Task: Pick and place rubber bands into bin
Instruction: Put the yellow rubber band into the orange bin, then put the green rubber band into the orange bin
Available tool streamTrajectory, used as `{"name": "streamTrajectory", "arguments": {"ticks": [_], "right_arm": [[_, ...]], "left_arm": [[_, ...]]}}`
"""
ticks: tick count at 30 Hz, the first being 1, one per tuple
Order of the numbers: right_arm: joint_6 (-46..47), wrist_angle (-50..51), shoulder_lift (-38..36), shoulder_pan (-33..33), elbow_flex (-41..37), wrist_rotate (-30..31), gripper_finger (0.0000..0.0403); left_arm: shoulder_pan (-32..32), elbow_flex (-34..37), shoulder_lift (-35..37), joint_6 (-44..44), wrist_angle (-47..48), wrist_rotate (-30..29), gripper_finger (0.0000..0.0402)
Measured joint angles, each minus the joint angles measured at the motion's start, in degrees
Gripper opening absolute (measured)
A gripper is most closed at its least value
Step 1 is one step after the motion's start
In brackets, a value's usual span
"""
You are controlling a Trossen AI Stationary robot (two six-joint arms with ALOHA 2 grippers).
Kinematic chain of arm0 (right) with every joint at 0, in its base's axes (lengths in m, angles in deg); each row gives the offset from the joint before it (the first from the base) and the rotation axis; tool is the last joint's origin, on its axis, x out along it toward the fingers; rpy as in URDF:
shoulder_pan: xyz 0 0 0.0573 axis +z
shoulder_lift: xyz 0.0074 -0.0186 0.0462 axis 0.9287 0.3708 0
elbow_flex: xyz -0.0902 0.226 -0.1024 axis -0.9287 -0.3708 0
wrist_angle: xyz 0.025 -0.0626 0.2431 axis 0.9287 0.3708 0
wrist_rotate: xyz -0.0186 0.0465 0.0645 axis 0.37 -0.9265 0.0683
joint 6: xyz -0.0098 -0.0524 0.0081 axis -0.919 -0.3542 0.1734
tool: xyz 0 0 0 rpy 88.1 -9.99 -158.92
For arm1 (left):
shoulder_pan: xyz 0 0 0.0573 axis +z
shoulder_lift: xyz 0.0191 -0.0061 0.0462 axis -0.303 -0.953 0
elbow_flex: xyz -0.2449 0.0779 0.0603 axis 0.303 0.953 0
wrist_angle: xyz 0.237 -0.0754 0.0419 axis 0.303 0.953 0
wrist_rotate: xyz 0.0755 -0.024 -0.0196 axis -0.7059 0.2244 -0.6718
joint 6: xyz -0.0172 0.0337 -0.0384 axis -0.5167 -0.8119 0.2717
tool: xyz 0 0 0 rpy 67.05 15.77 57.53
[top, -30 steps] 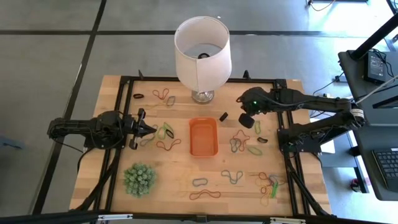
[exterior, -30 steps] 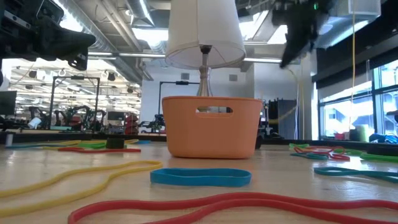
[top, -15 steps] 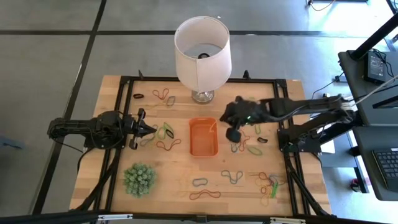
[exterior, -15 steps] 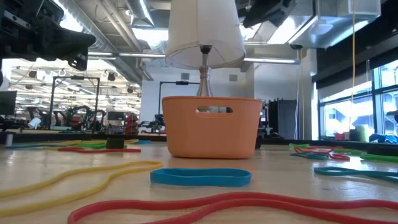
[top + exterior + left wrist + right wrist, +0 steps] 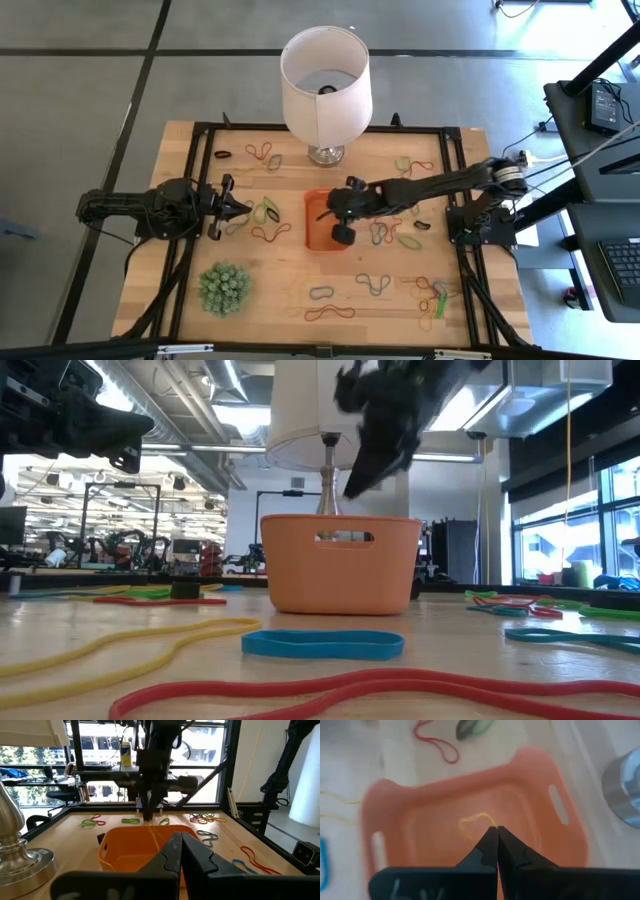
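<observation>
The orange bin (image 5: pixel 318 234) sits at the table's middle, seen side-on in the low view (image 5: pixel 340 565). My right gripper (image 5: pixel 332 210) hangs over it, shut on a thin yellow rubber band (image 5: pixel 472 823). The left wrist view shows this gripper (image 5: pixel 149 816) above the bin (image 5: pixel 125 854), with the yellow strand (image 5: pixel 153 833) dropping from it. My left gripper (image 5: pixel 236 208) waits left of the bin, shut (image 5: pixel 178 838). Loose rubber bands lie flat on the wood: green (image 5: pixel 266 210), red-brown (image 5: pixel 270 234) and others (image 5: pixel 376 284). My right gripper pinches the yellow rubber band by its upper end (image 5: pixel 490 826) between the two fingertips, coming from above and pointing down. The band hangs slack below the fingers as a small loop inside the bin's outline. Whether its lower end touches the bin floor cannot be told.
A white lampshade on a metal foot (image 5: pixel 325 80) stands just beyond the bin. A spiky green ball plant (image 5: pixel 223 288) sits near the left front. More bands lie at the right (image 5: pixel 432 295), far left (image 5: pixel 262 152) and near edge (image 5: pixel 330 313). A black frame (image 5: pixel 200 130) borders the table.
My right gripper has swung from just right of the bin toward the left and come down over the orange bin, staying shut and carrying the yellow band with it.
</observation>
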Motion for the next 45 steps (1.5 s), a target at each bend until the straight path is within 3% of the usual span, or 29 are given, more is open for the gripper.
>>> {"name": "streamTrajectory", "arguments": {"ticks": [8,14,22,29,33,40,45], "right_arm": [[-1.47,-5.17,6.64,-0.84,0.04,-3.89,0.0005],[-1.56,-4.10,7.40,-0.84,0.04,-3.89,0.0052],[-5.38,-3.57,4.87,-0.84,0.09,-3.89,0.0120],[-7.28,-4.67,-1.85,-0.84,-1.39,-3.92,0.0106],[-6.71,-8.71,-10.67,-0.84,-9.62,-3.95,0.0070],[0.51,-22.35,-33.61,0.39,-32.75,-3.79,0.0008],[2.08,-39.02,-45.65,3.45,-49.28,-3.45,0.0012]], "left_arm": [[0.01,0.00,0.01,0.00,0.00,-0.01,0.0001],[0.00,0.00,-0.01,0.00,0.00,0.00,0.0001],[0.01,-0.02,-0.01,0.00,0.02,0.01,0.0001],[0.00,-0.01,0.01,0.00,0.03,-1.14,0.0001],[-0.01,-0.01,0.00,0.00,0.03,-2.17,0.0001],[0.00,-0.01,0.01,0.00,0.00,-2.92,0.0001],[0.01,0.00,0.01,-0.02,-0.18,-3.03,0.0001]]}}
